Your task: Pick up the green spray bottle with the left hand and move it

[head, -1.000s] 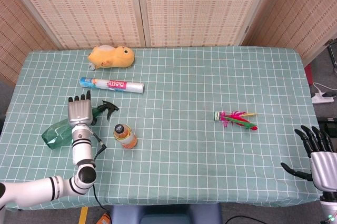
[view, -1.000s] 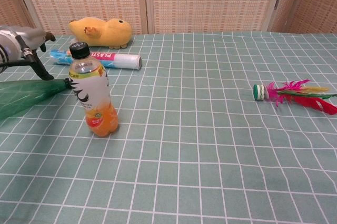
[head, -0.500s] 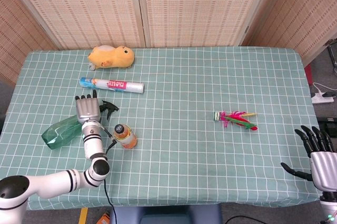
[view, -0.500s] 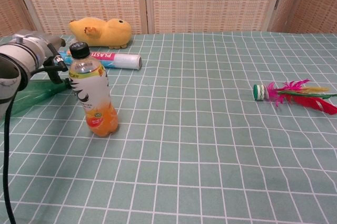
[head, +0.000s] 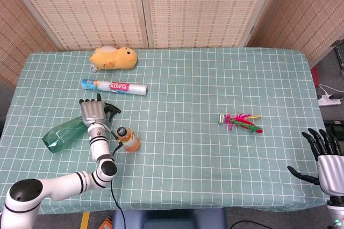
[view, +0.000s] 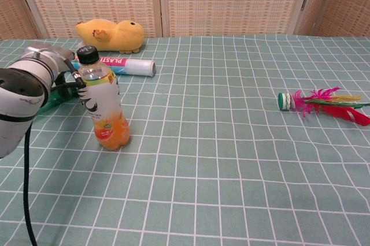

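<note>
The green spray bottle (head: 63, 134) lies on its side at the table's left, its black nozzle (head: 111, 111) pointing right. My left hand (head: 93, 112) hovers flat over the bottle's neck with its fingers spread and pointing away from me, holding nothing. In the chest view the left forearm (view: 24, 93) fills the left edge and hides most of the green spray bottle (view: 55, 97). My right hand (head: 324, 154) hangs open off the table's front right corner, away from everything.
An upright orange juice bottle (head: 128, 139) stands just right of my left wrist, close to the nozzle. A plastic wrap roll (head: 114, 86) and a yellow plush toy (head: 113, 58) lie farther back. A feathered shuttlecock (head: 240, 121) lies at the right.
My left hand has shifted right along the spray bottle toward its neck and nozzle. The forearm has swung into the chest view. The bottle has not moved.
</note>
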`<state>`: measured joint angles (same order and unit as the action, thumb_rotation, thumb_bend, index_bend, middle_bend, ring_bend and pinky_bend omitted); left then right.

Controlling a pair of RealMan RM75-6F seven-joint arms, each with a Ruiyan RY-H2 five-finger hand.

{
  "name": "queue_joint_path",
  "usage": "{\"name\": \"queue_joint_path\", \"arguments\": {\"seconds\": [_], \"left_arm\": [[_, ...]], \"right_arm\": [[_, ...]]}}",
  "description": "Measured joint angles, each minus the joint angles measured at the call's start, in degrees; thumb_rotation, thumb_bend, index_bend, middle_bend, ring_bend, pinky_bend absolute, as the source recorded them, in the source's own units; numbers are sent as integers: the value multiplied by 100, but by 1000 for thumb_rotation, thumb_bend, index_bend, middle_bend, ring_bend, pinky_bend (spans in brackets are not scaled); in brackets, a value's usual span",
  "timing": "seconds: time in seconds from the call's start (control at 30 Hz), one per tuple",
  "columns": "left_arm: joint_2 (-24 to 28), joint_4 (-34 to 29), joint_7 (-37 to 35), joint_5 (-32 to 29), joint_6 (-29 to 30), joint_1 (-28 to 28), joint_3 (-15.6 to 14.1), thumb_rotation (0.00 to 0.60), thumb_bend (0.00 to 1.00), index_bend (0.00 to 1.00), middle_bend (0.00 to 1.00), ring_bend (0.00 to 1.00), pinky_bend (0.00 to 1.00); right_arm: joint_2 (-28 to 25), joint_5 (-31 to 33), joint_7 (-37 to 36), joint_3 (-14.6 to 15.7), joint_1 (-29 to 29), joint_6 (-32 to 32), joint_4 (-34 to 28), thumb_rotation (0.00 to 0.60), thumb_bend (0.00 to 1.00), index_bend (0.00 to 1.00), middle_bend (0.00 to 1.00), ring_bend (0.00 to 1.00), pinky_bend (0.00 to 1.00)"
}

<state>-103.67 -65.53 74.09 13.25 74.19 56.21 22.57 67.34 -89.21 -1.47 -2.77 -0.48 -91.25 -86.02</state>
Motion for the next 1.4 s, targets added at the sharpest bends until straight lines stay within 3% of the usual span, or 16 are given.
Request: {"name": "queue_joint_path", "arguments": {"seconds": [0.2, 0.47, 0.83, 1.4], "left_arm": [[-96, 236, 16, -91, -142, -27, 50, 600, 219, 20, 287, 249, 210], [-231, 529, 8, -257, -224, 18, 272, 600, 221, 185, 350, 305, 196], [-477, 1018, 160, -466, -360, 103, 515, 600, 219, 234, 399, 347, 224], [-376, 912, -53, -204, -342, -37, 599, 600, 259, 385, 549, 474, 305]], "right_arm": [[5, 3, 11, -3, -4, -7, -2, 600, 0, 162, 96, 0, 0], [14, 0, 24, -8, -8, -20, 3, 600, 0, 162, 96, 0, 0], [21, -1, 7, -9, -20, -37, 22, 600, 0, 162, 96, 0, 0], [24, -4, 6, -14, -24, -43, 23, 600, 0, 161, 97, 0, 0]]}}
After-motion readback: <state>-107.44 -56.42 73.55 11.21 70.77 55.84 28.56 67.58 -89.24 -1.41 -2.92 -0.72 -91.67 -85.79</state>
